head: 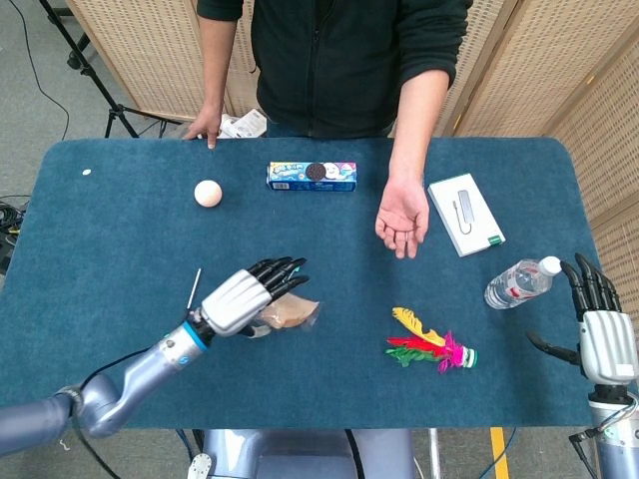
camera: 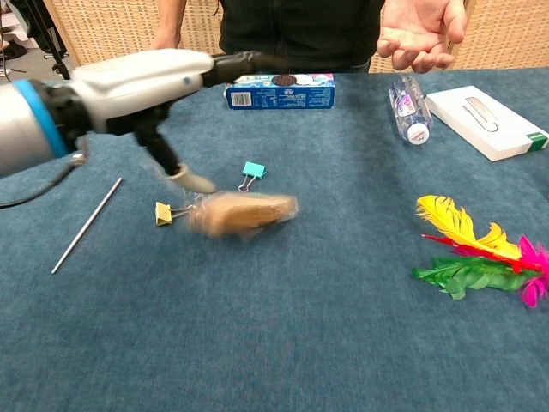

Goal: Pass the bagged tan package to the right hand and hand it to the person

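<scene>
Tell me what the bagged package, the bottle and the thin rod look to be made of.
Bagged package: clear, glossy plastic film, crinkled, around something matte tan; contents unclear.
Bottle: clear plastic, see-through with glints, white cap.
Thin rod: probably metal, grey, straight, with a dull sheen; painted wood cannot be ruled out.

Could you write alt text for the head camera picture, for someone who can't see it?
The robot's left hand has just let go of a bagged tan package above a blue table. Across it a person's open palm waits, and the right hand rests open at the right edge.
</scene>
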Available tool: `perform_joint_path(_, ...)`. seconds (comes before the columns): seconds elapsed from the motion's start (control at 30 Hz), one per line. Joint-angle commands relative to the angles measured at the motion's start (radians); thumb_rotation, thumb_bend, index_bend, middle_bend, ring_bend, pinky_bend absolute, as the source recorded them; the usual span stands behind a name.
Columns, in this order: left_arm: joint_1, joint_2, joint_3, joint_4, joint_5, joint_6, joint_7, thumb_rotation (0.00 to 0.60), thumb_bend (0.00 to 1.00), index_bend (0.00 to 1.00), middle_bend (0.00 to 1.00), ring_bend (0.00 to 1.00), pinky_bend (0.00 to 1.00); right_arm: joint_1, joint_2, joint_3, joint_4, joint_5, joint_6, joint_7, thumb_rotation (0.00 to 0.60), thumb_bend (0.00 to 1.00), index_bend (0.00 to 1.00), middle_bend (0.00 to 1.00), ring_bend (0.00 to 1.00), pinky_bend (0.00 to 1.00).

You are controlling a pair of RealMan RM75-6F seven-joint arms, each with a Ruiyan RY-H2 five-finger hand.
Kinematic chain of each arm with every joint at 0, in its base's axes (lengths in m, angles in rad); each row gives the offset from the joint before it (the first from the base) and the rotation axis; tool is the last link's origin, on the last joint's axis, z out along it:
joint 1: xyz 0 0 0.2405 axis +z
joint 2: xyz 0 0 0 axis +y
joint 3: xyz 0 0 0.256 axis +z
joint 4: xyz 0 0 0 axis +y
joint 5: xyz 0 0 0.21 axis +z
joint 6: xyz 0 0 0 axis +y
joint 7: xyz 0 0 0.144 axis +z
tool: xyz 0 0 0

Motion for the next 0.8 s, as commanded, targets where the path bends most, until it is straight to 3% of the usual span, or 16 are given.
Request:
perform_joint_path(0.03, -0.015, -0.040, -0.023, 0.027, -0.032, 0.033, -0.021, 0.600, 0.00, 0.00, 0.00, 0.00, 0.08, 0.002, -0.004, -0.002, 0.003, 0.000, -0.004, -0.007, 0.600, 0.00, 0.00, 0.00, 0.00, 0.08)
perform_joint_path(0.1, 0.018, -0.003, -0.010, 0.020, -0.034, 0.080, -0.052, 0.600, 0.00, 0.00, 0.00, 0.00, 0.08, 0.002, -0.004, -0.005, 0.003, -0.005, -0.004, -0.010, 0.600, 0.00, 0.00, 0.00, 0.00, 0.08)
perform_joint_path(0.33, 0.208, 0.254, 0.108, 0.012, -0.015, 0.281, -0.197, 0.600, 0.00, 0.00, 0.00, 0.00, 0.03, 0.004, -0.008, -0.038, -0.005, -0.059, -0.002, -0.044, 0.600, 0.00, 0.00, 0.00, 0.00, 0.08)
perform_joint_path(0.47, 0.285, 0.323, 0.143, 0.050, -0.035, 0.352, -0.265, 0.600, 0.00, 0.00, 0.00, 0.00, 0.01, 0.008, -0.015, -0.057, -0.015, -0.085, -0.010, -0.066, 0.600, 0.00, 0.00, 0.00, 0.00, 0.08)
perform_joint_path(0.8, 0.457, 0.457, 0.163, -0.002, -0.202, 0.430, -0.318, 0.600, 0.00, 0.00, 0.00, 0.00, 0.00, 0.075, -0.066, -0.117, 0.026, -0.221, -0.073, -0.122, 0.600, 0.00, 0.00, 0.00, 0.00, 0.08)
